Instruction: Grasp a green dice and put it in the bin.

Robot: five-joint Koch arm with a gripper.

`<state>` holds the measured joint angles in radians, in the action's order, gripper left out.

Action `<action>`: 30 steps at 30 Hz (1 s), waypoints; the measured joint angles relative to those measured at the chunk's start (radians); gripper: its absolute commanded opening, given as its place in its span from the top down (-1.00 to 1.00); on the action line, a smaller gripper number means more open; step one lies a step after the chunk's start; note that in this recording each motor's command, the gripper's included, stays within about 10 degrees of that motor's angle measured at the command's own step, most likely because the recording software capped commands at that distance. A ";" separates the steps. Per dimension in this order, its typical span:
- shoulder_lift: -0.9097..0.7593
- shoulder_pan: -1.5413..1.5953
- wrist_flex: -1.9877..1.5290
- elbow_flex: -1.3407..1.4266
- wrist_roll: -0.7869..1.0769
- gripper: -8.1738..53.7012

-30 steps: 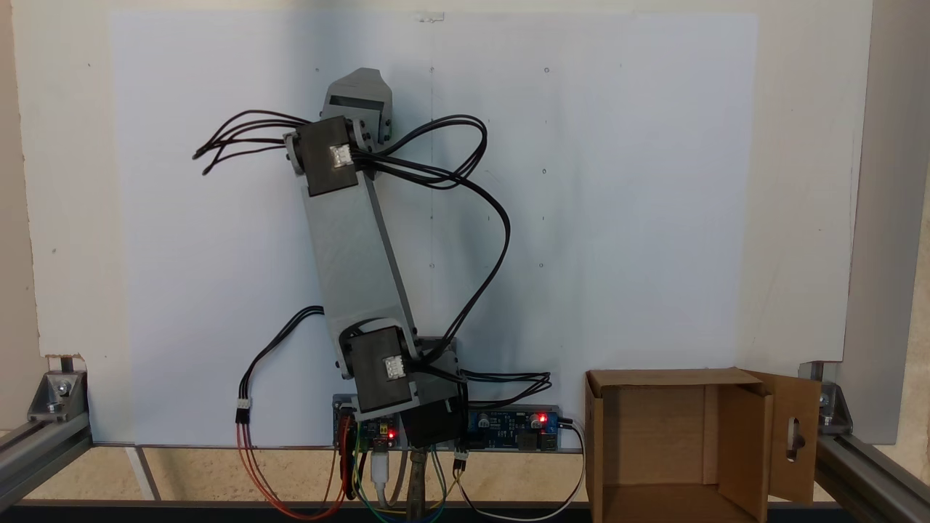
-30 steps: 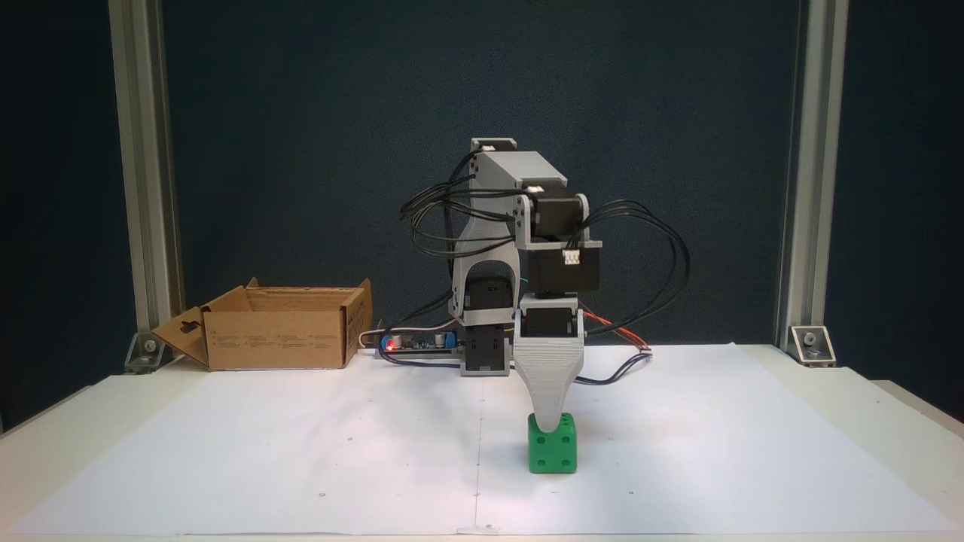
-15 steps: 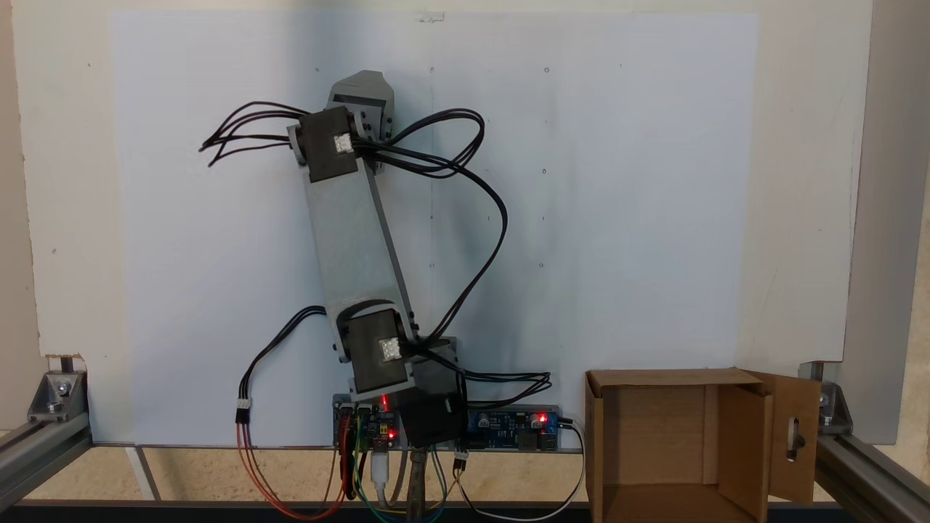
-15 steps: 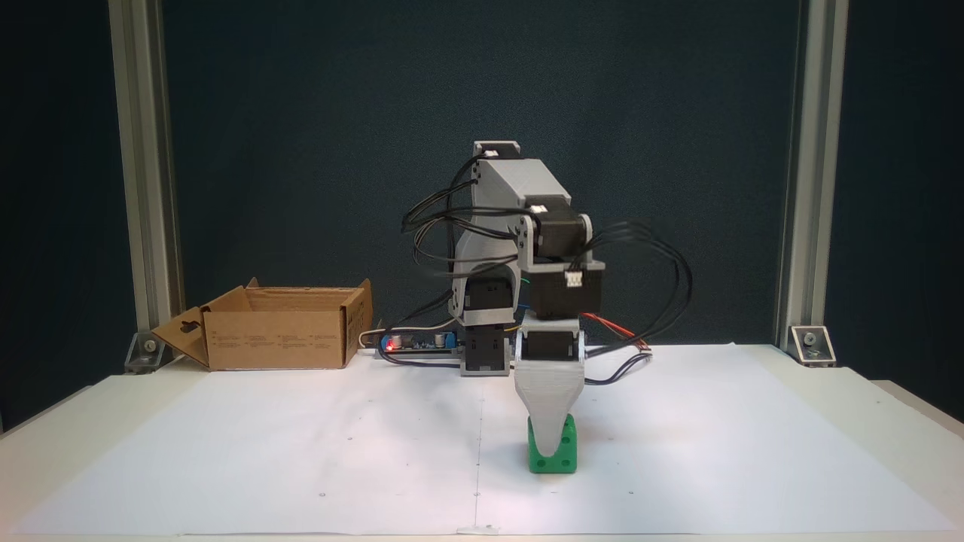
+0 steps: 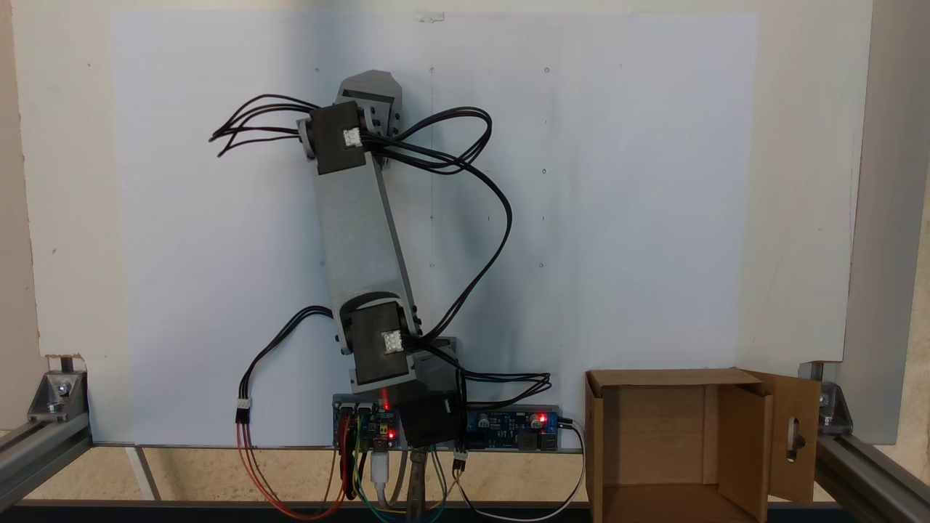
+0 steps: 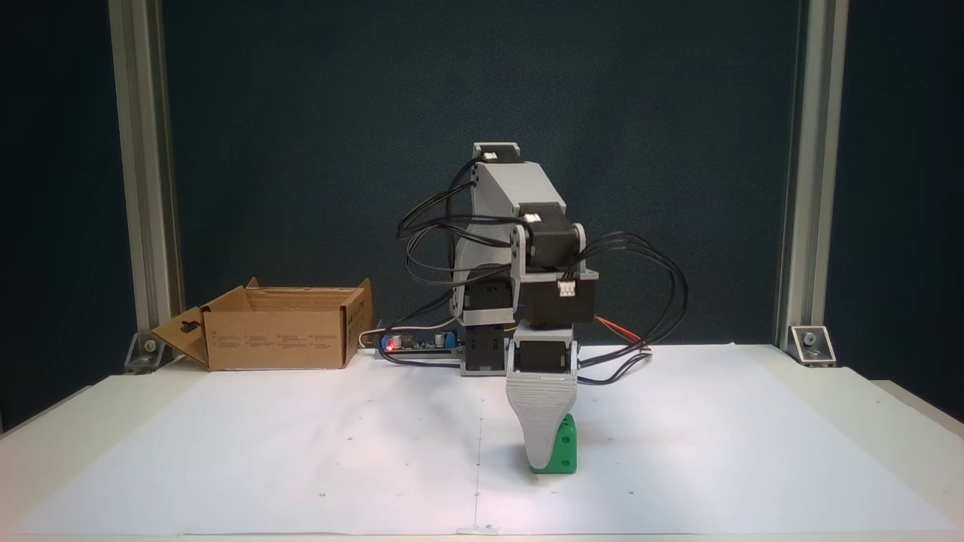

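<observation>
In a fixed view the green dice (image 6: 566, 449) sits on the white paper near the table's front, right of centre. My gripper (image 6: 544, 456) points straight down onto it, its tip nearly at the paper. The grey front jaw covers most of the dice's face and hides the other jaw behind it. From above, the gripper's grey back (image 5: 368, 90) and the wrist motor hide the dice. The bin (image 6: 279, 339), an open brown cardboard box, stands at the far left; seen from above, the bin (image 5: 657, 377) is at the lower right with its slotted flap (image 5: 795, 436) swung out.
The arm's base and lit circuit boards (image 5: 508, 423) sit at the paper's edge beside the bin. Black cables (image 6: 648, 286) loop out from the wrist. Aluminium frame posts (image 6: 143, 173) stand at both sides. White paper (image 6: 301, 452) covers the table.
The gripper has sunk lower over the dice and edged left in the front view, so its front jaw now covers more of the dice. The dice stays in place.
</observation>
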<state>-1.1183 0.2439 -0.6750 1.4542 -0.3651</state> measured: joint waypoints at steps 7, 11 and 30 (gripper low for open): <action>0.003 -0.002 0.014 0.000 0.000 -0.50; 0.008 -0.002 0.020 0.000 0.000 -0.50; -0.031 -0.018 -0.009 0.015 -0.011 0.36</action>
<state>-1.1490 0.2255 -0.6842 1.4696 -0.3758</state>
